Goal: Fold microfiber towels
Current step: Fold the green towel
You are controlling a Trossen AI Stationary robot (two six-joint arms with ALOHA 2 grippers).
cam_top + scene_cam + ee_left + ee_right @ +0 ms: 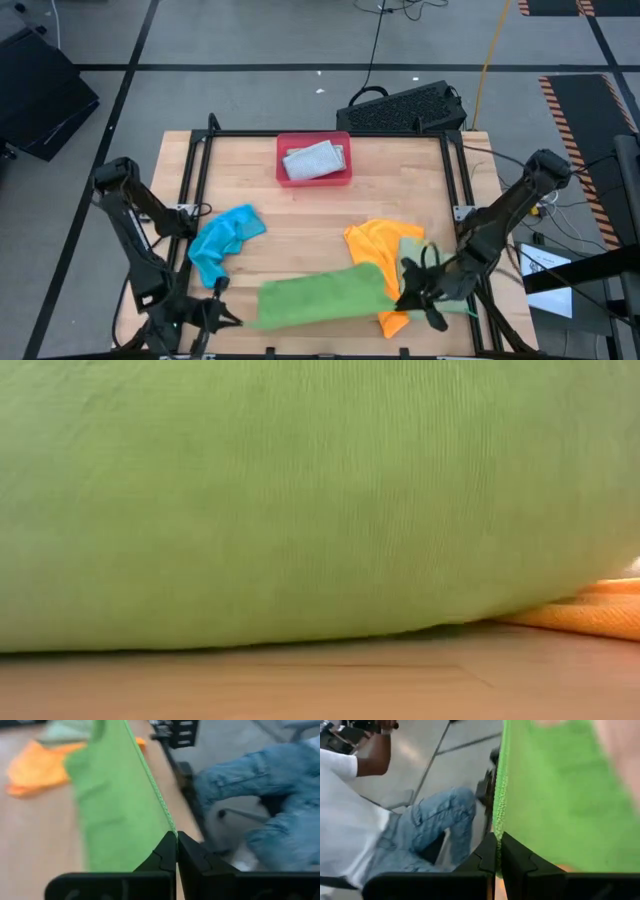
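the green towel (320, 297) is the one being worked on now. in the high view it lies stretched along the table (300, 215) edge at about 6 o'clock, pulled long between the two arms. the left gripper (215, 315) is at about 7 o'clock and its two fingers are pinched tight on one end of the green towel. the left wrist view shows the cloth edge running right into the closed tips. the right gripper (420, 290) is at about 4 o'clock and is pinched tight on the other end, and its wrist view shows the green hem caught between the tips too. the towel looks held up a bit, since the low view is almost filled with green cloth.

one grey towel (313, 160) sits folded in the red tray (285, 178) at 12 o'clock, so that one looks done. the blue towel (222, 240) lies bunched at about 8 o'clock. the orange towel (380, 250) lies crumpled at about 4 o'clock, with a pale green towel (415, 252) on top of it, partly under the right arm. those three are not folded yet.

so i think the job is near its start: one done, one in hand, three left. a person in jeans (425, 830) sits beside the table.
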